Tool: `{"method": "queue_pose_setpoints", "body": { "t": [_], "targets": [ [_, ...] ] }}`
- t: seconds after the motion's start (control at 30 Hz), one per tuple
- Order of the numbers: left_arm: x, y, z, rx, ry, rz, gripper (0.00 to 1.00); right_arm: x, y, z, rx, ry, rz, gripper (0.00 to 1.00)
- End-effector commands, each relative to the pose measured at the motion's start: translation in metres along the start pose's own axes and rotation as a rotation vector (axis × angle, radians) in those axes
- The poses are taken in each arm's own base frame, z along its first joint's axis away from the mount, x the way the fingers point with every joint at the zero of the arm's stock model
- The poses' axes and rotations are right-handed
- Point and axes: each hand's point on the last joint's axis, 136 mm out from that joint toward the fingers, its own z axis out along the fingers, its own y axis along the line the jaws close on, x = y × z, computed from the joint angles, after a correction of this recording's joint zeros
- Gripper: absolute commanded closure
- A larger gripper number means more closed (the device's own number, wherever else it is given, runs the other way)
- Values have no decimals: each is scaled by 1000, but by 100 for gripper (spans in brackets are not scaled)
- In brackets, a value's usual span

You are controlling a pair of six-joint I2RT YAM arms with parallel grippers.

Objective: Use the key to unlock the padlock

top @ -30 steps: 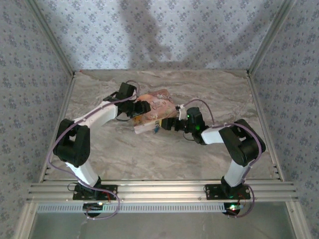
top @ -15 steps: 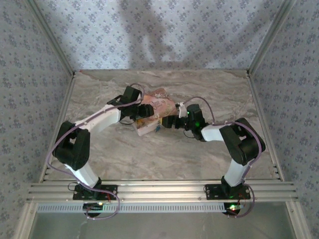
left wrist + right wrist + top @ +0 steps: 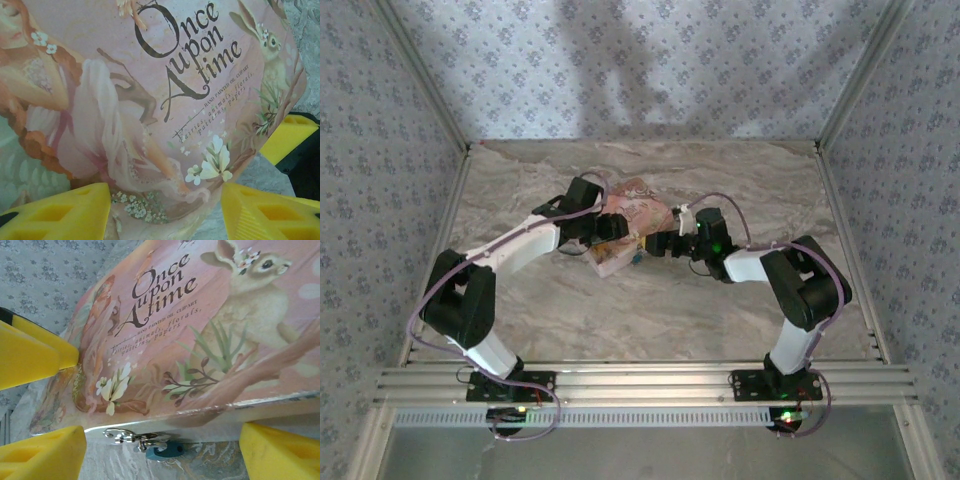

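A pink illustrated flat box (image 3: 630,225) lettered "Once Upon A time" lies mid-table. My left gripper (image 3: 165,210) is open, and its yellow fingers (image 3: 55,212) straddle a corner of the box (image 3: 150,100). A strip of table shows beside the right finger. My right gripper (image 3: 162,440) is open too, astride the box's white front edge (image 3: 225,412). A silver clasp (image 3: 130,436) hangs at that edge, with a teal padlock on it. In the top view both grippers (image 3: 610,225) (image 3: 655,245) meet at the box.
The marble tabletop (image 3: 650,300) is walled by patterned panels at the back and both sides. An aluminium rail (image 3: 640,385) runs along the near edge by the arm bases. The left gripper's finger (image 3: 35,355) shows in the right wrist view.
My left arm has shifted slightly at the box. The box has shifted and turned slightly. The right gripper has stayed at the box's front edge.
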Motion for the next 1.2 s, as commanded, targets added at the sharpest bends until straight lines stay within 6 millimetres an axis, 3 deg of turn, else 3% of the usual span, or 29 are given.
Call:
{"method": "queue_pose_setpoints", "body": {
  "t": [0.0, 0.17, 0.33, 0.5, 0.77, 1.17],
  "targets": [
    [-1, -3, -14, -12, -3, -1, 38, -10, 5, -13, 12, -33, -51, 18],
    [-21, -15, -32, 10, -53, 20, 37, -10, 0, -30, 65, -40, -56, 17],
    [-45, -27, -66, 30, -156, 76, 37, -9, 0, -48, 83, -58, -50, 17],
    [-42, -39, -86, 86, -176, 116, 37, -7, 9, -57, 58, -62, -60, 18],
    [-20, -57, -68, 177, -103, 144, 40, 8, 17, -50, -16, -45, -29, 20],
    [-17, -61, -26, 173, -5, 154, 41, 22, 32, -17, -129, -10, -10, 23]
  ]
}}
